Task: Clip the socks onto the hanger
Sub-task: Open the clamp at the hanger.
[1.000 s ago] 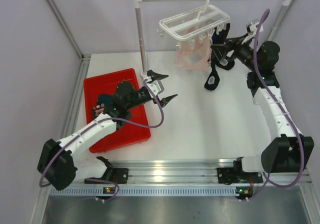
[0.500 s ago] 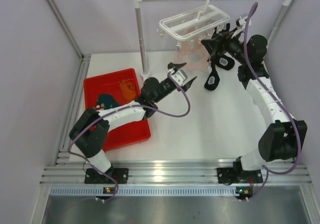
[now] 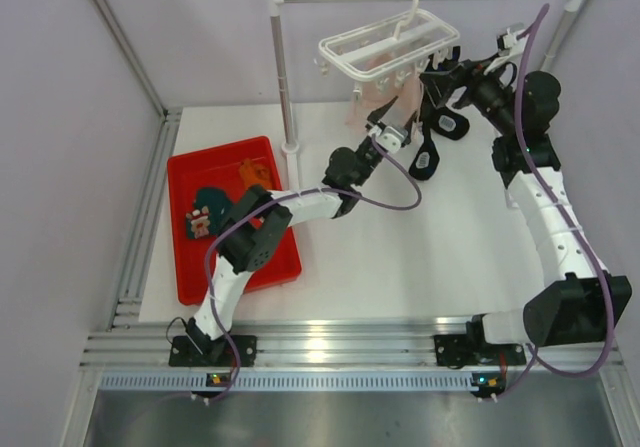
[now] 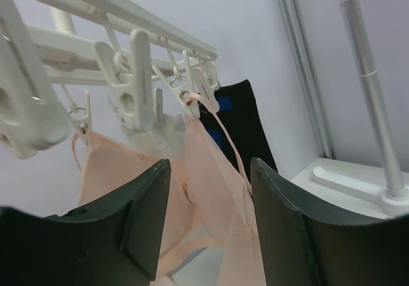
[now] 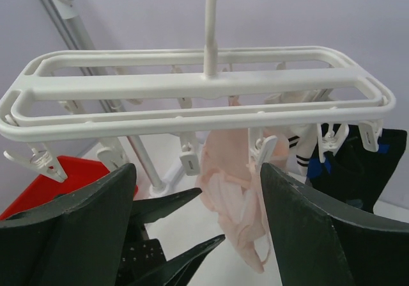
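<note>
The white hanger (image 3: 390, 42) hangs by its hook from the metal rail, with a pale pink pair clipped under it. An orange sock (image 3: 258, 173) and a dark teal sock (image 3: 207, 205) lie in the red tray (image 3: 235, 267). My left gripper (image 3: 393, 117) is open and empty just below the hanger. In the left wrist view the gripper (image 4: 208, 171) frames the pink fabric, with the clips (image 4: 137, 75) above. My right gripper (image 3: 440, 75) is open and empty beside the hanger's right end. In the right wrist view the gripper (image 5: 198, 167) faces the hanger (image 5: 204, 87).
The rail stand's pole (image 3: 282, 77) rises behind the tray. Longer black socks (image 3: 425, 157) hang at the hanger's right end, near my right gripper. The pink pair (image 5: 239, 190) and my left gripper's open fingers (image 5: 172, 235) show below the hanger in the right wrist view.
My left arm has swung from over the red tray to the back right, up under the hanger, still open. My right gripper has stayed by the hanger's right end with small shifts.
</note>
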Controlling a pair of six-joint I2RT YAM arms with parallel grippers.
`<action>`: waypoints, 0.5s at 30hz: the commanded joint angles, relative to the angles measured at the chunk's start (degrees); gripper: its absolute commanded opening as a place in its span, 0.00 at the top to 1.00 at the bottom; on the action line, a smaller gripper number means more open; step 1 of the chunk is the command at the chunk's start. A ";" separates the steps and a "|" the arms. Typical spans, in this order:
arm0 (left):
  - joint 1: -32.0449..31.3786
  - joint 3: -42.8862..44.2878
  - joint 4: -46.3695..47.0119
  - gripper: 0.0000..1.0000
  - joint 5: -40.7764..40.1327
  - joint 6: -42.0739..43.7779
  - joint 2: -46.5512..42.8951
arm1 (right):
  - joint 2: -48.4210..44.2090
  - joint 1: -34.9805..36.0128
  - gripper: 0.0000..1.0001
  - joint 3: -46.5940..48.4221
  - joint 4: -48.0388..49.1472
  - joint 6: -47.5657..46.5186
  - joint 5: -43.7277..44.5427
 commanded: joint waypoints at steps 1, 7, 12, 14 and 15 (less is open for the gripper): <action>-1.00 6.06 13.35 0.41 -6.23 4.92 3.92 | -1.47 -2.00 0.22 2.73 -1.75 -0.02 1.58; -1.09 10.73 14.06 0.41 -8.79 5.54 7.00 | -0.06 -6.47 0.23 3.17 -1.84 3.57 -4.91; -1.26 13.89 14.14 0.40 -10.99 6.06 8.49 | 1.08 -7.46 0.23 3.70 -1.14 4.46 -9.40; -1.26 14.77 14.58 0.39 -11.08 6.07 8.67 | 1.43 -7.63 0.23 3.70 -0.79 4.64 -10.73; -1.26 14.95 14.67 0.38 -11.08 5.72 8.93 | 1.43 -7.63 0.23 3.70 -0.79 4.55 -10.90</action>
